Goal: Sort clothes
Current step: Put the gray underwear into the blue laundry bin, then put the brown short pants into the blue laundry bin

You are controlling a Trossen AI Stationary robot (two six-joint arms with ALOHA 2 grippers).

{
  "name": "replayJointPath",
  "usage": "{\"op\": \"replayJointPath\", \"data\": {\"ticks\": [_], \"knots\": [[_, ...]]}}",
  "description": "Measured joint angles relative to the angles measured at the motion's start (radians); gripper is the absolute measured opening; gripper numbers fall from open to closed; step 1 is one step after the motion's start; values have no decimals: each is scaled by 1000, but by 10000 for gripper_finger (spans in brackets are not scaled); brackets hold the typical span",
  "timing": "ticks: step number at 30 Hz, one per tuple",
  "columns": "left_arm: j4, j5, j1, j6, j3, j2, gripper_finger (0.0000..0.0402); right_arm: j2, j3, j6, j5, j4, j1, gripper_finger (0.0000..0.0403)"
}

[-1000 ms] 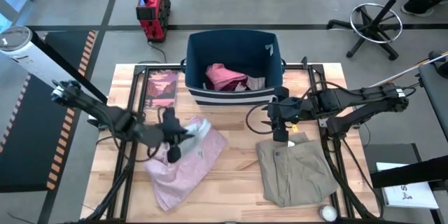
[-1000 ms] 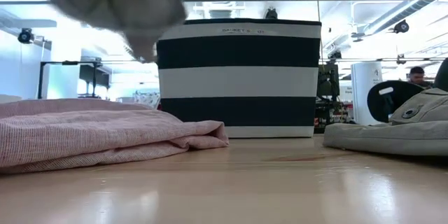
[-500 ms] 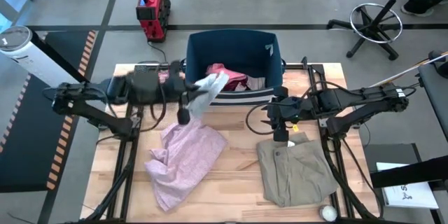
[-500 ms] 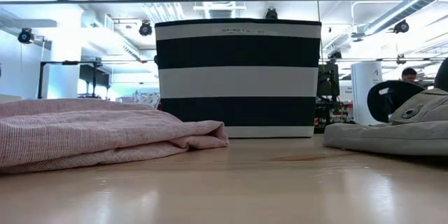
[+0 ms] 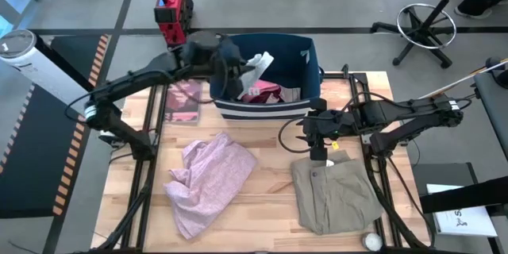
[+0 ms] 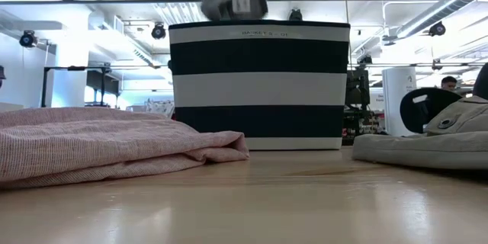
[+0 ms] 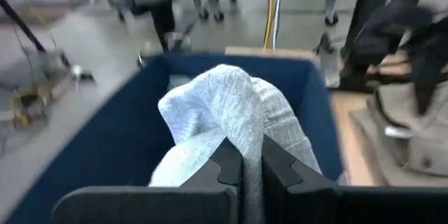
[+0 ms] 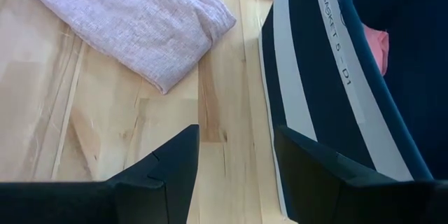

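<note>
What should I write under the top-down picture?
Left hand holds a pale grey cloth over the blue bin.

Crumpled pale grey garment (image 5: 255, 65) above bin, pink shirt (image 5: 208, 178) and khaki piece (image 5: 335, 194) on table.

Bin (image 5: 262, 109) navy w/ white stripes; shirt (image 5: 208, 176) pale pink; trousers (image 5: 333, 194) khaki-grey; held cloth (image 7: 231, 115) light grey.

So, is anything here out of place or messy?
Nothing is spilled or damaged. The pink shirt lies rumpled and askew on the table, the khaki piece flatter. The left hand holds a grey cloth over the bin; the right hand hangs open.
</note>
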Motion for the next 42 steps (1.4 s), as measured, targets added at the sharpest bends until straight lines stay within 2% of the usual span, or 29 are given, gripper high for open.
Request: {"op": "replayJointPath", "data": {"ticks": [5,15,20,24,27,30,34,42], "knots": [[-43,8,41,-2,-7,93,21,0,0,17,0,-26,0,176],[-66,9,34,10,-16,199,85,6,0,20,-4,-6,0,164],[-92,8,30,8,-20,196,138,38,-1,38,-9,-3,0,152],[-100,8,23,1,-20,173,190,76,-1,57,-108,-11,0,139],[-102,7,6,0,-20,150,228,102,-1,88,-116,-22,15,137],[-107,7,-25,0,-25,118,259,124,-5,125,-113,-58,42,150],[-106,7,-93,9,-54,56,285,139,-35,217,-106,-100,101,188],[-34,-26,-276,-5,-192,-107,287,139,-192,394,-117,-98,223,270]]}}
